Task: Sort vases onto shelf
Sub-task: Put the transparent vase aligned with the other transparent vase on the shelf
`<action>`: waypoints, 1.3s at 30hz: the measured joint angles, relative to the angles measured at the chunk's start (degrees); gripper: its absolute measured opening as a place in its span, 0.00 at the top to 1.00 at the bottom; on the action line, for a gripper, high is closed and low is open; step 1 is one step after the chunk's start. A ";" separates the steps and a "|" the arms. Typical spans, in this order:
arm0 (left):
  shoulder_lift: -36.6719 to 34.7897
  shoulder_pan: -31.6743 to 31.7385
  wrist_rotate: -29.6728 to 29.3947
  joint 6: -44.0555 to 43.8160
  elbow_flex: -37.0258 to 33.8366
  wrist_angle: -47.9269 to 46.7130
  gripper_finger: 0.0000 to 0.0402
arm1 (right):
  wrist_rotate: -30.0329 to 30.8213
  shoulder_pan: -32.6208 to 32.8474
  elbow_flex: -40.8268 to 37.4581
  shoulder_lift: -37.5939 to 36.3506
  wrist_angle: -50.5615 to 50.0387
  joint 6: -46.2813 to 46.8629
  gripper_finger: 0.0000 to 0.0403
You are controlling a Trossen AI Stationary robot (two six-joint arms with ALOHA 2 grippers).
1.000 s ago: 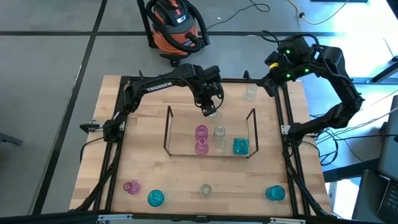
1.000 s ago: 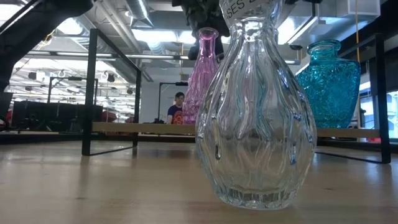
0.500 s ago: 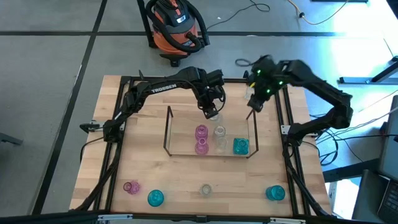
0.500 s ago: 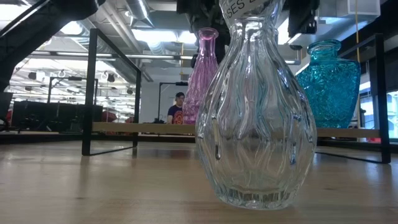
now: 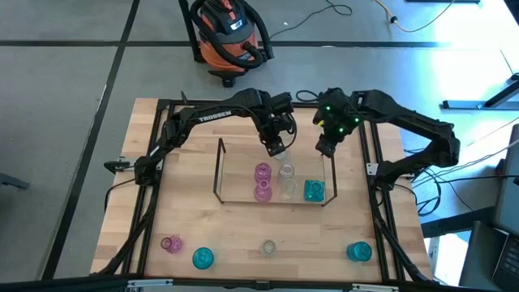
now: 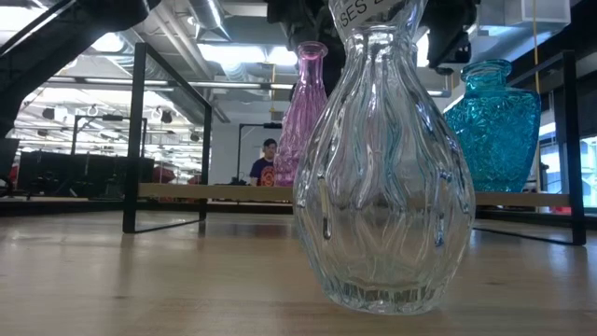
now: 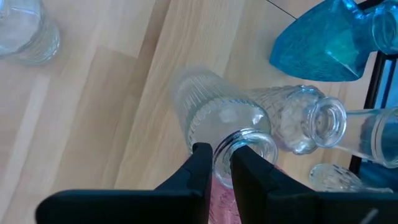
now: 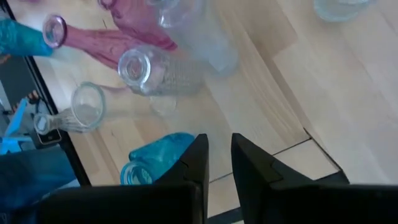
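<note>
My left gripper hovers over the far edge of the wire shelf, shut on a clear ribbed vase. My right gripper stands at the shelf's right end, its fingers shut to a slit with nothing between them. Upright on the shelf's clear base are two pink vases, two clear vases and a teal vase. The low view shows a clear vase close up, with a pink vase and a teal one behind it. My left gripper holds the clear ribbed vase by the rim of its mouth. One finger is inside the neck and the other outside. It comes from above. The vase hangs below the fingers, lifted clear over the shelf's far edge.
Along the table's near edge stand a pink vase, a teal vase, a clear vase and another teal vase. A black frame edges the table. An orange shop vacuum sits on the floor beyond.
My right arm has swung out from the table's far right corner, toward the near and left edges and down to the shelf's right end. It now covers the spot where a clear vase stood on the table. My left gripper has kept its hold and hardly moved.
</note>
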 joint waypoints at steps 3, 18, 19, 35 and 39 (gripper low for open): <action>0.02 0.00 1.29 0.81 0.00 0.39 0.89 | 0.04 0.00 0.02 -0.49 0.19 0.94 0.87; 0.02 -0.67 -2.34 1.46 0.00 1.11 0.89 | 1.11 -0.15 0.02 -4.74 0.90 2.63 0.87; 0.02 -0.73 -2.86 1.46 0.00 1.11 0.88 | 1.09 -0.15 0.02 -4.86 0.92 2.71 0.87; 0.02 -1.11 -5.69 -1.02 0.00 1.18 0.66 | 1.15 -0.15 0.04 -5.33 0.92 3.65 0.87; 0.02 -1.16 -5.69 -1.55 0.00 1.50 0.65 | 1.15 -0.15 0.04 -5.33 0.88 3.65 0.87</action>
